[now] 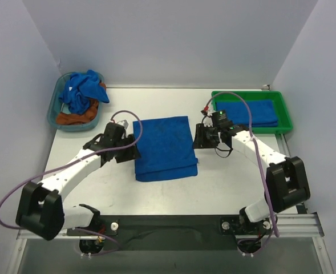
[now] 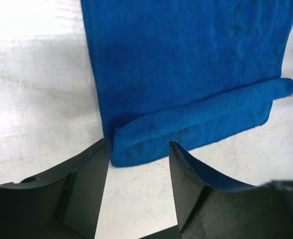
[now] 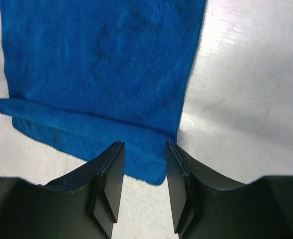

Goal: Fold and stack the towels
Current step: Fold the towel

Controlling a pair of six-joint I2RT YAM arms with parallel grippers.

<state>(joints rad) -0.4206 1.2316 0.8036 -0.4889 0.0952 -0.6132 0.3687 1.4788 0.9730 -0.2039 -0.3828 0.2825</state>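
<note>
A royal-blue towel (image 1: 165, 147) lies folded flat at the middle of the table, one layer's edge showing as a lip along its near side. My left gripper (image 1: 129, 150) sits at the towel's near-left corner. In the left wrist view the gripper (image 2: 139, 144) is open, and the towel (image 2: 186, 59) corner lies just beyond its tips, ungripped. My right gripper (image 1: 199, 137) sits at the towel's right edge. It is open in the right wrist view (image 3: 144, 145), with the towel (image 3: 101, 59) corner lying loose between its tips. Another folded towel (image 1: 250, 113) lies in the green tray (image 1: 286, 114).
A blue basket (image 1: 55, 108) at the back left holds crumpled blue towels (image 1: 82, 90) on top of an orange-brown cloth (image 1: 76, 118). White walls close off the back and both sides. Purple cables loop from both arms.
</note>
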